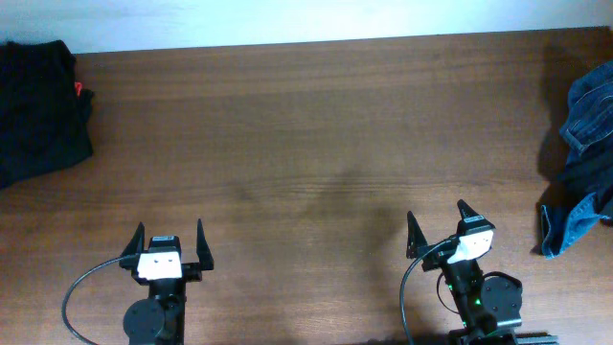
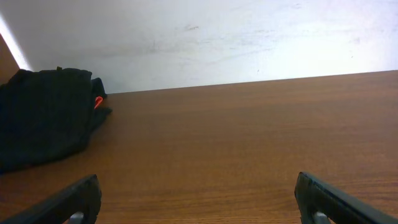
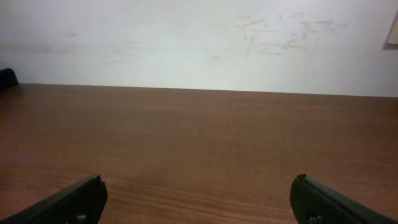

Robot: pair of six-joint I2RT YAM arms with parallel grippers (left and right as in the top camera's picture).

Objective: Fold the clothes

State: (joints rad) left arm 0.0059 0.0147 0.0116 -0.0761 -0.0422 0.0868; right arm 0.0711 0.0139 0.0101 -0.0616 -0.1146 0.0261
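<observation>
A heap of black clothes point(image 1: 36, 110) lies at the table's far left corner, with a small orange tag showing; the left wrist view shows the same black clothes point(image 2: 46, 115) at its left. A pile of blue denim clothes point(image 1: 586, 158) sits at the right edge. My left gripper point(image 1: 170, 236) hovers near the front edge, open and empty, its fingertips point(image 2: 84, 193) wide apart over bare wood. My right gripper point(image 1: 439, 220) is likewise open and empty near the front right, close to the denim pile.
The brown wooden table point(image 1: 316, 144) stretches between the two piles. A white wall point(image 3: 199, 43) runs along its far edge. Black cables loop beside each arm base at the front.
</observation>
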